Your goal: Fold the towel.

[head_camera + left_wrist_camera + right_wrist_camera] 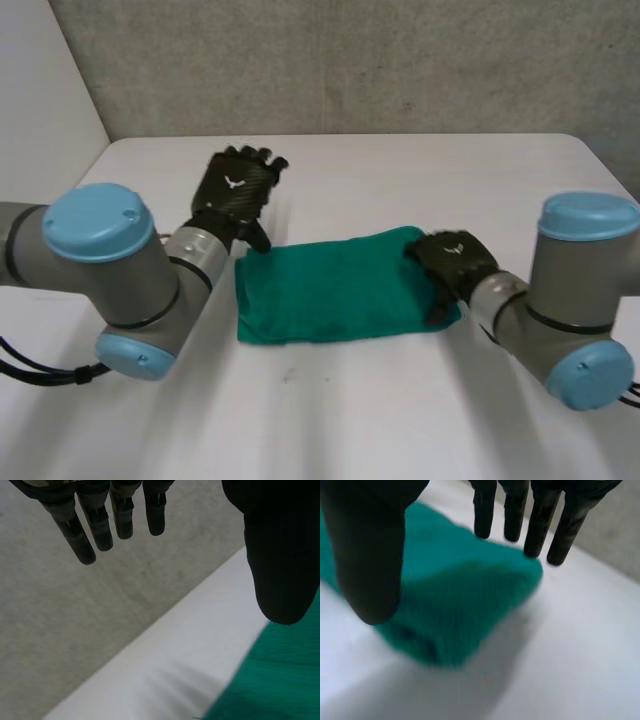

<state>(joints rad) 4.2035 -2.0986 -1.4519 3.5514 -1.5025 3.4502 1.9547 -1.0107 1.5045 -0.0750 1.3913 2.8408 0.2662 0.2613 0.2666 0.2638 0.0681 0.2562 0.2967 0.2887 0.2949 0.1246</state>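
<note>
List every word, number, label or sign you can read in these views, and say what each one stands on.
No words or numbers can be read anywhere.
On the back of the left hand: a small white winged mark, no letters.
On the back of the right hand: a similar white mark, no letters.
The towel and table: plain, no label.

A white table (330,420) stands against a grey, perhaps concrete wall (350,60).

No words or numbers I can read. Only signs: a small white winged mark (233,182) on the back of my left hand (246,198), and a matching white mark (456,249) on the back of my right hand (446,268). Neither has legible letters.
</note>
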